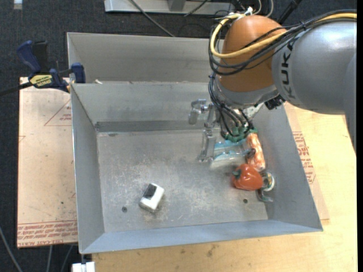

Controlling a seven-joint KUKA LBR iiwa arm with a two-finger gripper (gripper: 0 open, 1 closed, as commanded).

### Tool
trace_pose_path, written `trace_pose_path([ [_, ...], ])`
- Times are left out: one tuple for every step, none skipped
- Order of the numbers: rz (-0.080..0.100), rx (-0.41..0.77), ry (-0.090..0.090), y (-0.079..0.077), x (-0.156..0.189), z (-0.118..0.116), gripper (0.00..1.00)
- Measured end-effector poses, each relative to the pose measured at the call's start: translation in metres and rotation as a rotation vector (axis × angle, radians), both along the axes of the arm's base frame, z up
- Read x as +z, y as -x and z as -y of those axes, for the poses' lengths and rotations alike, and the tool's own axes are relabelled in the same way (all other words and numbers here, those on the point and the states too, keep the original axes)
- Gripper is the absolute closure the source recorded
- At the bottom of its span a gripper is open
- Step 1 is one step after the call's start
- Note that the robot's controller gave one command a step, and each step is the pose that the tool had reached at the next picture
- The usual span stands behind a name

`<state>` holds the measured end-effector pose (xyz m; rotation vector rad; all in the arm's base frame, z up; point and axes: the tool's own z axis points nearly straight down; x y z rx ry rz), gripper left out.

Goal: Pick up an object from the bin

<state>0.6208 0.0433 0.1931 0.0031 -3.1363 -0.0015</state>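
The grey metal bin (85, 152) holds only a few loose things, most of them gathered at the right side of its floor. The arm (317, 61), with its orange cover (249, 50), comes in from the right, and the gripper (216, 152) hangs low over that group, right at a clear bluish packet (229, 152) that lies flat on the floor. Whether the claw is apart, together or clamped on the packet cannot be told here, as cables and the wrist cover much of it. Just right of the packet lies an orange striped piece (256, 147), and just nearer than it a red-orange lump (247, 178), with a small grey-green curled thing (265, 189) touching the lump's right side. Well apart, at the near left of the floor, a white block with a black face (151, 197) lies alone.
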Motion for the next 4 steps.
trace_pose_path([
  [0.007, -0.001, 0.0, -0.001, 0.005, 0.0, 0.0],
  [0.013, 0.065, -0.002, 0.023, -0.023, 0.034, 0.0],
  [0.007, 0.226, 0.003, 0.05, -0.057, 0.053, 0.0],
  [0.009, 0.215, -0.002, 0.05, -0.09, 0.074, 0.0],
])
